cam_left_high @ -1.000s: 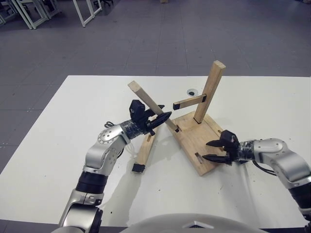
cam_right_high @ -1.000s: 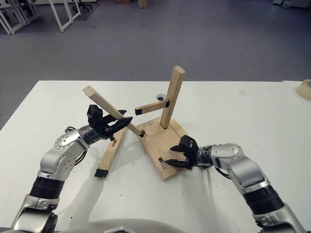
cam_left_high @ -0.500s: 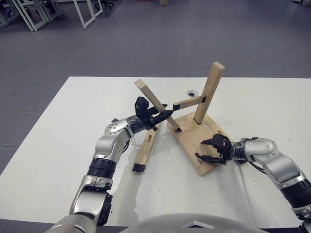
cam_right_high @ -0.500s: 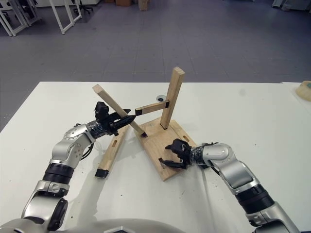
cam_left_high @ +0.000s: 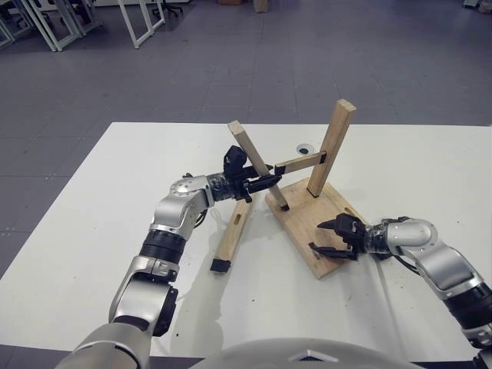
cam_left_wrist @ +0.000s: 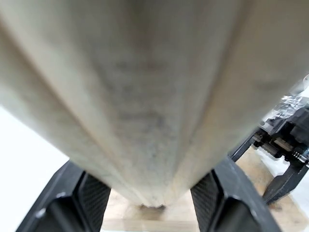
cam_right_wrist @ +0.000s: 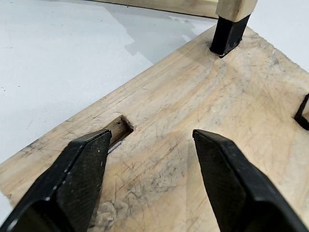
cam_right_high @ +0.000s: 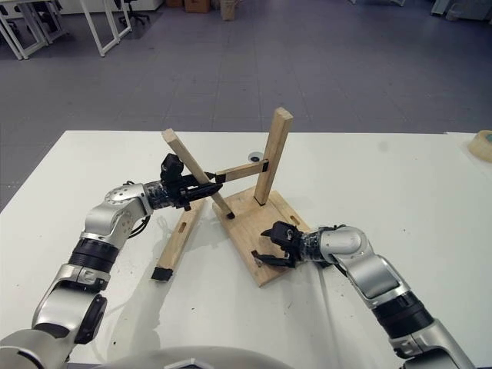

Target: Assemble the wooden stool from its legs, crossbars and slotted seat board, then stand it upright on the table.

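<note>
The slotted seat board (cam_left_high: 314,224) lies flat on the white table. One leg (cam_left_high: 332,144) stands upright in its far slot, and a crossbar (cam_left_high: 300,161) sticks out of that leg to the left. My left gripper (cam_left_high: 269,182) is shut on a second leg (cam_right_high: 192,167), which tilts with its black-tipped lower end touching the board's left corner. In the left wrist view this leg (cam_left_wrist: 145,96) runs between the fingers (cam_left_wrist: 79,193). My right gripper (cam_right_wrist: 149,159) hangs open just above the board's near corner, close to an empty slot (cam_right_wrist: 119,130).
A third leg (cam_left_high: 232,235) lies flat on the table left of the board, under my left forearm. A small round hole (cam_left_high: 305,145) sits in the table behind the crossbar. Bare table stretches left and right; the front edge is close.
My left gripper has carried the tilted leg to the right and stood it steeper, keeping its lower end on the board's left corner. The right gripper shifted slightly left over the near corner.
</note>
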`<state>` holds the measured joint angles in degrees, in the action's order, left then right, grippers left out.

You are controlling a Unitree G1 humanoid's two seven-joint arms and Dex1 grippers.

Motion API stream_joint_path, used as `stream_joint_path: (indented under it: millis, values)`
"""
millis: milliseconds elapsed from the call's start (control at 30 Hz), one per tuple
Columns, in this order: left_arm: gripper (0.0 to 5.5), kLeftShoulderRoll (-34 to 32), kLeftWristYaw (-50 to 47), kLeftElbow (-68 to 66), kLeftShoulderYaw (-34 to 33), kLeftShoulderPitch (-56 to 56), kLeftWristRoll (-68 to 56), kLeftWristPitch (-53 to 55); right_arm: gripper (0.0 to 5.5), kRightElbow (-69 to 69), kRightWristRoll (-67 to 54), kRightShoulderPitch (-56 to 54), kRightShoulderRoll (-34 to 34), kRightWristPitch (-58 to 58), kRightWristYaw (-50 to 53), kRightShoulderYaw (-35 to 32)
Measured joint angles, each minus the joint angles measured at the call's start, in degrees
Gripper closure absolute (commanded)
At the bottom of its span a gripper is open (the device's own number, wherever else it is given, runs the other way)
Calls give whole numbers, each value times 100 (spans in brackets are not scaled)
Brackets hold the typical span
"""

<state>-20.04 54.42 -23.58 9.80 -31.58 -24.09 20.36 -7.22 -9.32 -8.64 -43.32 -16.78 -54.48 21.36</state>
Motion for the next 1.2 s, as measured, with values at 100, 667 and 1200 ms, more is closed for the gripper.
stream_joint_path:
  millis: [100, 667, 1200]
  values:
    - [345, -19, 6, -118, 25, -164, 1, 202, 239, 0, 5, 4, 0, 18, 15, 4]
    - [345, -91, -700, 1144, 340, 501, 306, -47, 239, -108, 17, 92, 0, 24, 163, -60]
    - [345, -130, -936, 1079, 526, 259, 304, 296, 331, -816, -823, -2253, 1191, -1084, 1539, -1785]
